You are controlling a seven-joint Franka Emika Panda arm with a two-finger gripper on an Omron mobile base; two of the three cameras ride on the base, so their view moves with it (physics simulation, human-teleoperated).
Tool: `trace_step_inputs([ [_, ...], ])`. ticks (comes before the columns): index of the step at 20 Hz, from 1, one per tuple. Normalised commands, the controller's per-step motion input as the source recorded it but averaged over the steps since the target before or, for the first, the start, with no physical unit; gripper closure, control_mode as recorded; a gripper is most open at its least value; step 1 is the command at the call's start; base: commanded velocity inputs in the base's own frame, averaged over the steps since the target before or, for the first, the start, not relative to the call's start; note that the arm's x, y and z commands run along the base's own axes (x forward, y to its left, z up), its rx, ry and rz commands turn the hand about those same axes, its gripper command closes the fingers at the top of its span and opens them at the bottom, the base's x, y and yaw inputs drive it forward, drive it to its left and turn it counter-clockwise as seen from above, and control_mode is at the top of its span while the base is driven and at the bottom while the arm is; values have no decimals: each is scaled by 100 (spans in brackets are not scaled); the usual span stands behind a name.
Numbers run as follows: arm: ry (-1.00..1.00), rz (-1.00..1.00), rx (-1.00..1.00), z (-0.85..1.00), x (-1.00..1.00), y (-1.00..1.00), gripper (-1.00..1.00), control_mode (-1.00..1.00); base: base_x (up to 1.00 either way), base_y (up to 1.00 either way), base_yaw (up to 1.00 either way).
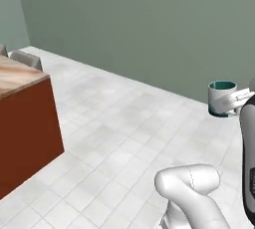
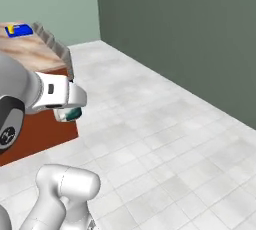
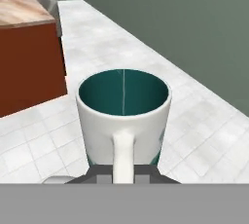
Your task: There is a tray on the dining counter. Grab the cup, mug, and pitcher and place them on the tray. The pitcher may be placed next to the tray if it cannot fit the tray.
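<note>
Grey stools line the counter; pale tiled floor

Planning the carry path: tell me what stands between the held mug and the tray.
Nothing visible blocks it. The mug is held upright in the gripper above open tiled floor; the tray lies far back on the dining counter, stools along its edge.

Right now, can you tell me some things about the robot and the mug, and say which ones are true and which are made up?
1. The white mug with the dark teal inside is held up in the air by the robot's hand. True.
2. The white mug is lying on its side. False: it is upright, its opening facing up.
3. The flat bright blue tray sits on the marbled stone dining counter. True.
4. The white mug is already on the blue tray. False: the tray is far off on the counter.
5. The white mug's loop handle points toward the hand camera. True.
</note>
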Motion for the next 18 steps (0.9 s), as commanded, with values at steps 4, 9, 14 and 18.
trace_step_inputs([
  [4,0,0,0,0,0,0,100,100,100,-75,58],
  [9,0,0,0,0,0,0,100,100,100,-68,61],
  [14,0,0,0,0,0,0,100,100,100,-71,60],
  [18,0,0,0,0,0,0,100,100,100,-85,48],
])
